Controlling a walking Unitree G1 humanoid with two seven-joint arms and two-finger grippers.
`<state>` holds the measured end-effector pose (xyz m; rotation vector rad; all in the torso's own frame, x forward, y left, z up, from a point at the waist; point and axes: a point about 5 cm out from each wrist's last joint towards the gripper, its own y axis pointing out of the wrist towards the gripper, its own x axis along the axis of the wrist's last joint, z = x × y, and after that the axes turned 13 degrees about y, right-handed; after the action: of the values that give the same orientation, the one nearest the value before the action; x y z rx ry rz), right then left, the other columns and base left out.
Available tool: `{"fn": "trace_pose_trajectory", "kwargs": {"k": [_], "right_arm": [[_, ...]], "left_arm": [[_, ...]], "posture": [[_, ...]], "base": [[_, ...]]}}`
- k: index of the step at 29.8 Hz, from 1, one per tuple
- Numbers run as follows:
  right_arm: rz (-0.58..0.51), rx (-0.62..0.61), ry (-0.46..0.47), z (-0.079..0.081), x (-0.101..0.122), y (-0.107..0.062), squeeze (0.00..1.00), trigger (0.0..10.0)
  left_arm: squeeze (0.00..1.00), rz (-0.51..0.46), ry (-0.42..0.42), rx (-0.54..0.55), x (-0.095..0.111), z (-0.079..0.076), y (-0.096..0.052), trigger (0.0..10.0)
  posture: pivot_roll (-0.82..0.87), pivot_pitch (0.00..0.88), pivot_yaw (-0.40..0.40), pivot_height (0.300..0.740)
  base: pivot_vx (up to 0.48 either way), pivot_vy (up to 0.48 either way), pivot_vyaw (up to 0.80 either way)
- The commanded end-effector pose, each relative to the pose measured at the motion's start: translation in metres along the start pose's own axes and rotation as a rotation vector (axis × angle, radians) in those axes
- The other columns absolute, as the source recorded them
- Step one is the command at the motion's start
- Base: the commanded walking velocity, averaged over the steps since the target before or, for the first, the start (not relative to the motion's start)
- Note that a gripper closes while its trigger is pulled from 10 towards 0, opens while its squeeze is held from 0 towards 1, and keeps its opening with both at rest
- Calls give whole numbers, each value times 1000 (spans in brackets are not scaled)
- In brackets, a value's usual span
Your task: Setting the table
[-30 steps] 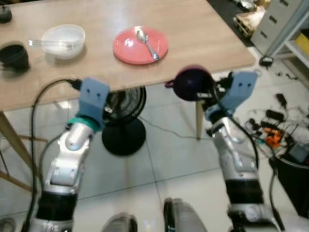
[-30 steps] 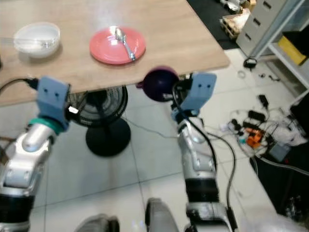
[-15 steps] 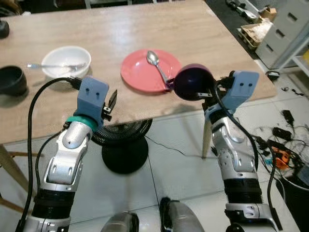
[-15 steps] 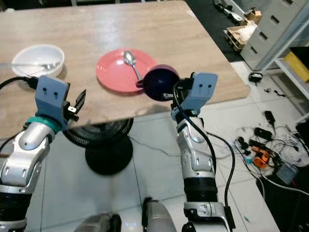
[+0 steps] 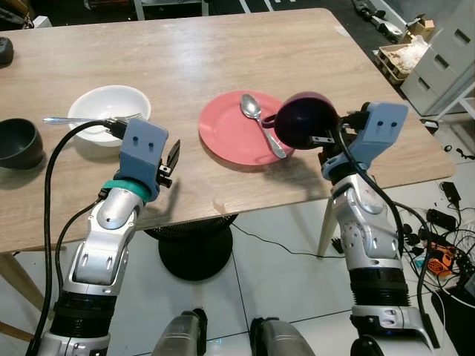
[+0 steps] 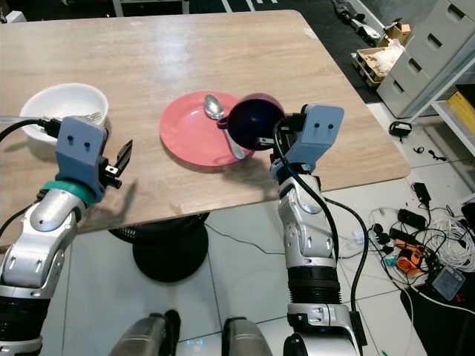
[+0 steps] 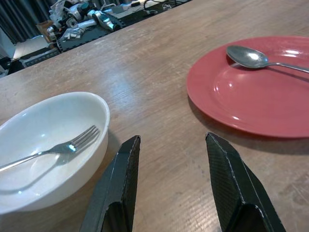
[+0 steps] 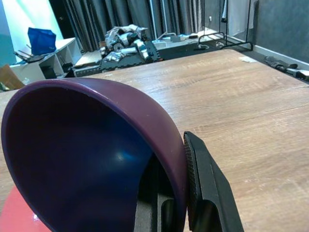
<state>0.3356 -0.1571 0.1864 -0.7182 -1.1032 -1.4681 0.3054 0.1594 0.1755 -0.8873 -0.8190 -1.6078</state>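
My right gripper (image 5: 320, 141) is shut on the rim of a dark purple cup (image 5: 306, 120), holding it tilted over the right edge of a red plate (image 5: 234, 132). A metal spoon (image 5: 256, 117) lies on that plate. In the right wrist view the purple cup (image 8: 91, 159) looks empty, with a finger (image 8: 205, 183) pressed on its outer wall. My left gripper (image 5: 172, 157) is open and empty, low over the wooden table (image 5: 185, 67) between the plate and a white bowl (image 5: 107, 105) that holds a fork (image 7: 53, 151). The left wrist view has the red plate (image 7: 256, 96) and the white bowl (image 7: 46, 145).
A black bowl (image 5: 16, 141) sits at the table's left edge. A black fan base (image 5: 194, 248) stands on the tiled floor under the table. Cables and gadgets (image 5: 438, 237) litter the floor to the right, beside grey drawers (image 5: 445, 44).
The camera has come closer to the table. My right gripper has carried the purple cup from beyond the table's edge to over the plate's right side. My left gripper now reaches over the tabletop.
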Motion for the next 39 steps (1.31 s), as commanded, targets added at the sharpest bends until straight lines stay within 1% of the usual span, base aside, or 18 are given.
{"fn": "trace_pose_trajectory", "kwargs": {"k": [1,6,10,13,15,16,18,19,21,24,25,27,29,34,35,36,38,39], "right_arm": [[4,-14,2,-3,-2,-1,0,10000],[14,-17,-6,-2,-2,-1,0,10000],[74,-57,6,-3,-7,6,0,10000],[143,-223,62,-21,-8,24,0,10000],[143,-223,62,-21,-8,24,0,10000],[146,-286,102,-30,-6,30,0,10000],[146,-286,102,-30,-6,30,0,10000],[161,-408,179,-49,-2,40,0,10000],[179,-438,213,-54,-3,43,0,10000],[194,-452,232,-56,-4,44,0,10000],[191,-453,301,-56,-4,46,0,10000],[191,-453,301,-56,-4,46,0,10000],[173,-450,376,-55,-4,51,0,10000],[200,-466,386,-53,-8,52,0,10000],[213,-477,385,-53,-9,53,98,10000],[220,-484,386,-53,-10,54,129,10000],[219,-488,393,-53,-9,55,129,10000],[204,-485,405,-53,-7,57,635,10000]], "left_arm": [[0,11,-11,-10,-2,-2,-2,10000],[0,14,-19,-12,-1,-3,-3,10000],[0,21,-33,-20,-1,-3,-5,10000],[0,26,-46,-28,1,-4,-8,10000],[0,26,-46,-28,1,-4,-8,10000],[0,26,-47,-30,1,-4,-9,10000],[0,26,-47,-30,1,-4,-9,10000],[0,29,-48,-34,1,-5,-12,10000],[0,30,-49,-35,1,-5,-13,10000],[0,32,-49,-36,1,-5,-13,10000],[0,35,-49,-37,1,-5,-15,10000],[0,35,-49,-37,1,-5,-15,10000],[0,41,-50,-39,1,-6,-18,10000],[0,49,-50,-43,1,-7,-21,10000],[0,55,-51,-43,0,-7,-23,10000],[0,59,-51,-43,0,-7,-25,10000],[0,63,-52,-42,0,-7,-26,10000],[0,66,-54,-42,-1,-7,-26,10000]], "posture": [[-29,51,44,740],[-26,56,40,740],[-20,67,35,740],[-14,80,30,740],[-14,80,30,740],[-10,84,28,740],[-10,84,28,740],[-3,89,25,740],[2,94,23,740],[2,94,23,740],[8,104,21,740],[8,104,21,740],[17,118,21,740],[22,133,18,740],[24,136,16,740],[24,138,14,740],[24,138,14,740],[23,140,10,740]], "base": [[0,0,0],[0,0,0],[0,0,0],[0,0,0],[0,0,0],[0,0,0],[0,0,0],[0,0,0],[0,0,0],[0,0,0],[0,0,0],[0,0,0],[0,0,0],[0,0,0],[0,0,0],[0,0,0],[0,0,0],[0,0,0]]}}
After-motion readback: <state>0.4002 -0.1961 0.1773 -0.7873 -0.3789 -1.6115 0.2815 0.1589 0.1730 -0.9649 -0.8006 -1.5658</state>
